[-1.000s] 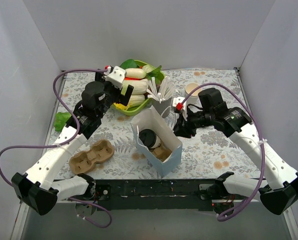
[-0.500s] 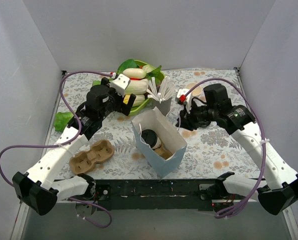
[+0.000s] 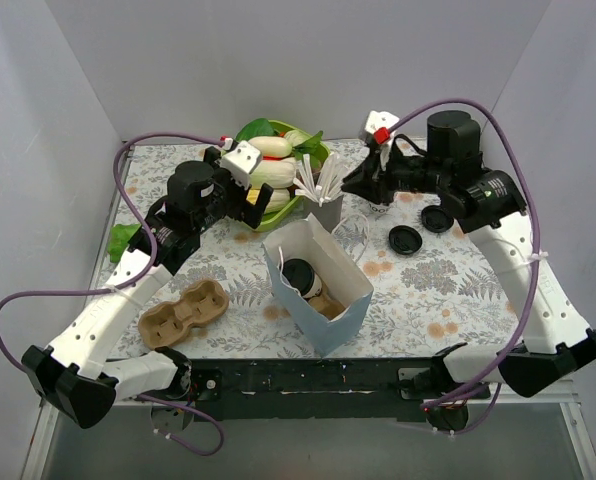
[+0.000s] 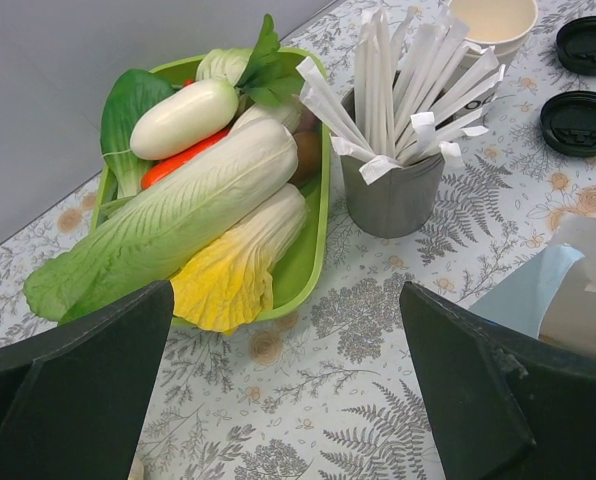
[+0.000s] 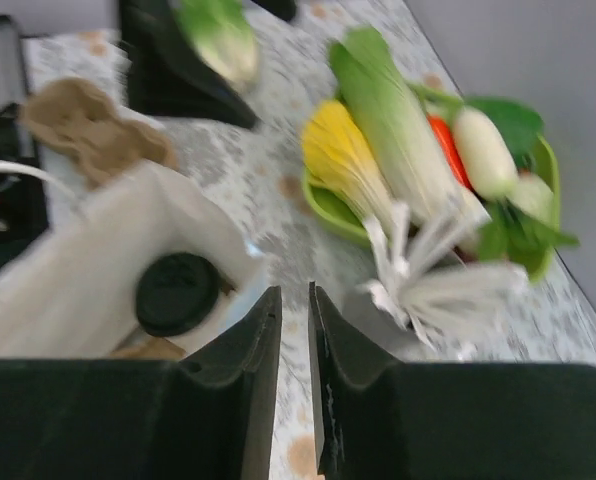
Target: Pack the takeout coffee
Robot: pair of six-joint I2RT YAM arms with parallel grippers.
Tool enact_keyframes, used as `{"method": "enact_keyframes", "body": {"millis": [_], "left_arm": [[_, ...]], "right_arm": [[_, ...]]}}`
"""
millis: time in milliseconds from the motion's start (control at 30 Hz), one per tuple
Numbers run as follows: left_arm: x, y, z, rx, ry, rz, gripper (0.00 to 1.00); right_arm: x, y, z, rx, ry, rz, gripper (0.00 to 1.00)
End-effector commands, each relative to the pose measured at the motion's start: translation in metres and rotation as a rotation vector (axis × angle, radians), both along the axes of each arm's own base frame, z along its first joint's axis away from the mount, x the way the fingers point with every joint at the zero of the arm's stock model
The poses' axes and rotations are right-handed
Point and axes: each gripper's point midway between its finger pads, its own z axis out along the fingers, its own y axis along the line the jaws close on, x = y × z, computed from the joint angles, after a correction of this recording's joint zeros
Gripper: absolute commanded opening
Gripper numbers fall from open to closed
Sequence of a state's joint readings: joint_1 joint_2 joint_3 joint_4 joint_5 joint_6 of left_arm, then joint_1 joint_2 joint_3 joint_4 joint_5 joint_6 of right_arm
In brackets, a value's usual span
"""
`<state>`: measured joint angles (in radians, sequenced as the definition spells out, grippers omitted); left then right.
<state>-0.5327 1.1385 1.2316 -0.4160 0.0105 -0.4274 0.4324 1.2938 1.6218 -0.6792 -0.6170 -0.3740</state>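
Observation:
The takeout coffee (image 3: 300,277), a cream cup under a black lid, stands inside the open white paper bag (image 3: 330,305) at the table's middle. In the right wrist view its lid (image 5: 178,293) shows in the bag's mouth, below and left of my fingers. My right gripper (image 3: 358,183) hangs raised behind the bag, over the straw cup. Its jaws stand a narrow slit apart, and the right gripper (image 5: 295,300) holds nothing. My left gripper (image 3: 248,205) is wide open and empty beside the green tray. Only bare tablecloth lies under the left gripper (image 4: 283,345).
The green tray (image 4: 324,215) of vegetables sits at the back. A grey metal cup of white straws (image 4: 393,195) stands next to it, and an open cream cup (image 4: 493,20) beyond. Two loose black lids (image 3: 405,240) (image 3: 436,218) lie right of the bag. A cardboard cup carrier (image 3: 183,312) lies front left.
My right arm has lifted and swung back from the bag's right side to above the straw cup, uncovering the two lids, and its jaws have narrowed. The left gripper has barely shifted.

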Motion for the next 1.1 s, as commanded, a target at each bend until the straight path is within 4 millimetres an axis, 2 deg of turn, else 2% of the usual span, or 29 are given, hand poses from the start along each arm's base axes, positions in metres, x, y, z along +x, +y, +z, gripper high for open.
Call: {"method": "enact_keyframes", "body": {"millis": [0, 67, 100, 133, 167, 233, 267, 300, 400, 633, 700, 800, 967, 1067], "left_arm": [[0.0, 0.013, 0.017, -0.03, -0.014, 0.069, 0.98], [0.003, 0.016, 0.021, -0.038, -0.019, 0.095, 0.98], [0.005, 0.019, 0.023, -0.056, -0.01, 0.116, 0.98], [0.006, 0.022, 0.023, -0.058, 0.003, 0.126, 0.98], [0.009, 0.022, 0.021, -0.056, 0.017, 0.134, 0.98], [0.01, 0.026, 0.026, -0.056, 0.019, 0.147, 0.98], [0.011, 0.026, 0.025, -0.051, 0.019, 0.146, 0.98], [0.011, 0.027, 0.026, -0.047, 0.016, 0.148, 0.98], [0.012, 0.03, 0.029, -0.04, -0.002, 0.152, 0.98], [0.007, 0.028, 0.024, -0.041, 0.011, 0.133, 0.98], [0.001, 0.019, 0.021, -0.05, 0.036, 0.077, 0.98], [-0.012, 0.002, 0.01, -0.077, 0.11, -0.027, 0.98], [-0.014, 0.0, -0.005, -0.075, 0.153, -0.025, 0.98], [-0.01, 0.001, -0.008, -0.061, 0.153, -0.016, 0.98]], "right_arm": [[-0.071, 0.058, 0.012, -0.004, -0.018, 0.358, 0.2], [-0.087, 0.064, -0.026, -0.078, 0.062, 0.4, 0.15], [-0.097, 0.069, -0.038, -0.106, 0.074, 0.43, 0.14], [-0.098, 0.071, -0.048, -0.128, 0.081, 0.428, 0.12], [-0.093, 0.07, -0.067, -0.177, 0.096, 0.391, 0.11], [-0.1, 0.075, -0.078, -0.225, 0.066, 0.411, 0.06], [-0.093, 0.074, -0.086, -0.272, 0.038, 0.368, 0.04], [-0.099, 0.078, -0.103, -0.325, 0.026, 0.378, 0.03], [-0.098, 0.078, -0.125, -0.426, -0.013, 0.387, 0.01], [-0.081, 0.092, -0.134, -0.464, -0.046, 0.353, 0.01], [-0.076, 0.094, -0.142, -0.489, -0.054, 0.338, 0.01], [-0.077, 0.099, -0.147, -0.495, -0.05, 0.363, 0.01], [-0.081, 0.104, -0.151, -0.486, -0.044, 0.402, 0.01], [-0.081, 0.104, -0.161, -0.508, -0.036, 0.413, 0.01]]}}
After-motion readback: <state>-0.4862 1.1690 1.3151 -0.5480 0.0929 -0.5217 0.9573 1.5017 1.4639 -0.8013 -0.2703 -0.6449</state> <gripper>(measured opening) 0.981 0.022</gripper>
